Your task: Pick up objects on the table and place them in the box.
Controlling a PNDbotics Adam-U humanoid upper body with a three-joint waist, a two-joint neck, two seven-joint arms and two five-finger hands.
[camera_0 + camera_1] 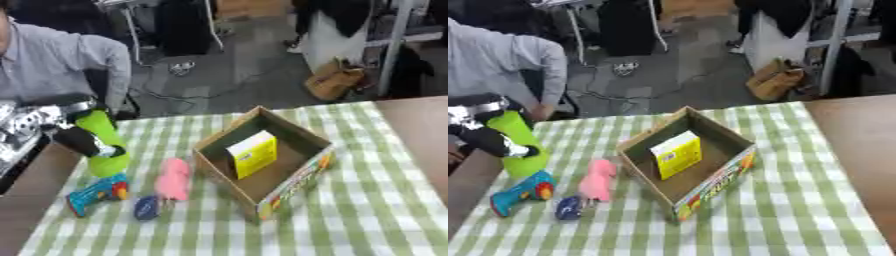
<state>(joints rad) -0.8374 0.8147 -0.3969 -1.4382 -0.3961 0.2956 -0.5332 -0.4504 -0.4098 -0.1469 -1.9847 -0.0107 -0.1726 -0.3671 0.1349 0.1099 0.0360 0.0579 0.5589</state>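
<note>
The left hand point(83, 140) enters from the left edge of the view. Its dark fingers are curled around a bright green bottle-shaped object point(103, 142), which is held tilted, upper end toward the arm and lower end well above the bench point(376, 210). The grasp sits at mid-body, which probably keeps the object balanced for a carry to the right.

Just below the green object lies a blue toy point(96, 194) with red and yellow details, lying flat near the left edge of the checked cloth. To its right are a small dark blue object point(146, 207) and, just beside it, a pink soft object point(173, 179) lying lengthwise. All three rest untouched, near the left hand and between it and the box. They appear grouped on the left so that the left arm can reach each in turn.

The cardboard box point(302, 172) stands right of centre, open side up and turned at an angle to the bench edge, with a printed strip along its near wall. A yellow carton point(253, 153) already stands inside it, leaning toward the far left wall. The remaining floor of the box is free toward the near right corner.

The held green object is well apart from the box, to its left, with the pink object between them. The right hand does not appear in either view.
</note>
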